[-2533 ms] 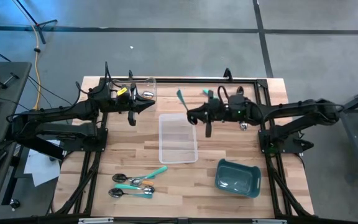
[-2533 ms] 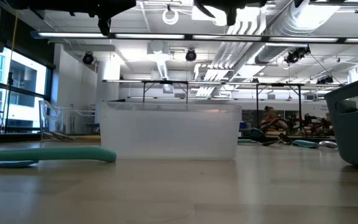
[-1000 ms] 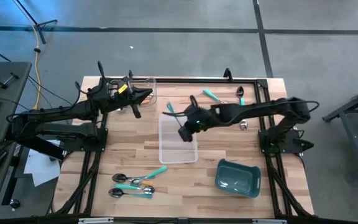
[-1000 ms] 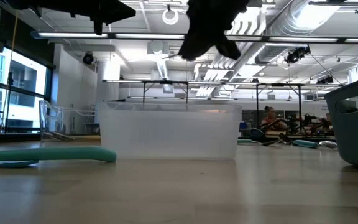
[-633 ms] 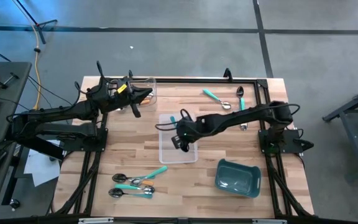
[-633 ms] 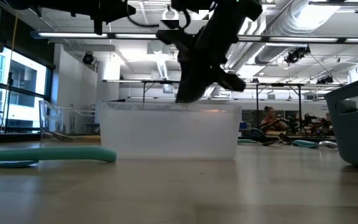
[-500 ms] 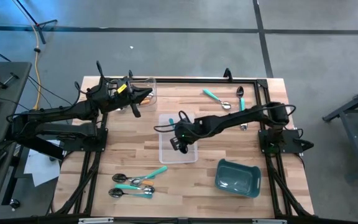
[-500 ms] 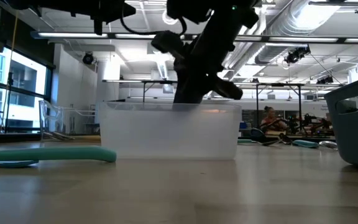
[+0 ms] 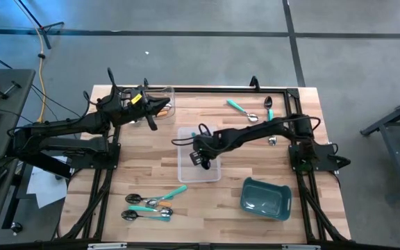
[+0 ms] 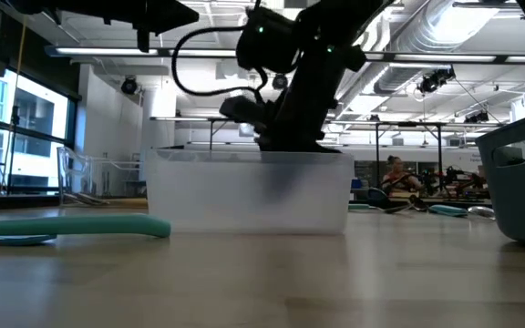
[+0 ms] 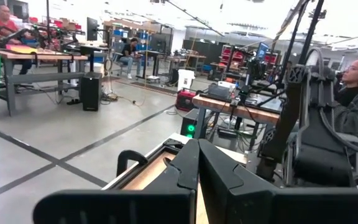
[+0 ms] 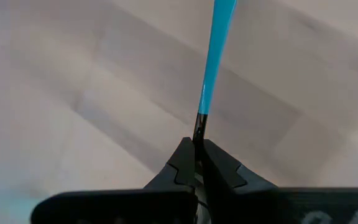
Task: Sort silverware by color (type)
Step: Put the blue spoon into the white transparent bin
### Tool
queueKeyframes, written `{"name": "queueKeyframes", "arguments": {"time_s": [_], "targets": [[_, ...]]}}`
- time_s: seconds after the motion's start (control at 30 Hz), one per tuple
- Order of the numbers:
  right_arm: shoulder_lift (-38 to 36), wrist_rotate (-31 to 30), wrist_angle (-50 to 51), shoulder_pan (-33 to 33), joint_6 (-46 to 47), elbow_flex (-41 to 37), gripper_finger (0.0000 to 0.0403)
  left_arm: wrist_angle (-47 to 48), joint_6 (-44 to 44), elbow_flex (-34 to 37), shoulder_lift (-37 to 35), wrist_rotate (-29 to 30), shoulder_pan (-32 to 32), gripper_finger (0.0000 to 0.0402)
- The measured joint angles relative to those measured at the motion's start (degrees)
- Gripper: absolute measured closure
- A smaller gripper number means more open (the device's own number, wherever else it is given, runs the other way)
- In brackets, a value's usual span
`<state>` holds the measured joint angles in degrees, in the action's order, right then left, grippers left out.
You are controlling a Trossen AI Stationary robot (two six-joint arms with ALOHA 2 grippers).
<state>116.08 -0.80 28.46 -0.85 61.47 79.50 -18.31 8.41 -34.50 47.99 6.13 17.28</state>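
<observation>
Spoon (image 12: pixel 215 50): teal handle, I am pinching it in my right gripper (image 12: pixel 195 163), over the clear tray (image 9: pixel 214 173) at mid-worktop.
Right gripper: clamping tight on the spoon, reaching down into the tray.
Left gripper (image 11: pixel 198 163): I am holding it closed and empty, near the far tray (image 9: pixel 167 91).
Other spoons: lying at the near edge (image 9: pixel 151 206) and far right (image 9: pixel 245 111).

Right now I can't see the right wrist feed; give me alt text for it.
The right gripper is shut on a teal-blue spoon handle, which juts straight ahead from between its dark fingers. Beyond it is blurred pale wood; the spoon's bowl is not in view.
</observation>
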Motion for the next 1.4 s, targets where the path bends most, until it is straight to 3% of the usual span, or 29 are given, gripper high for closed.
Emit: {"name": "queueKeyframes", "arguments": {"time_s": [1.1, 1.4], "targets": [[1.0, 0.4, 0.2, 0.9, 0.1, -0.7, 0.0376, 0.0, 0.5, 0.0, 0.0, 1.6, 0.0, 0.0401], [0.9, 0.4, 0.2, 0.9, 1.6, -0.7, 0.0286, 0.0, 0.5, 0.0, 0.0, 1.8, 0.0, 0.0401]]}}
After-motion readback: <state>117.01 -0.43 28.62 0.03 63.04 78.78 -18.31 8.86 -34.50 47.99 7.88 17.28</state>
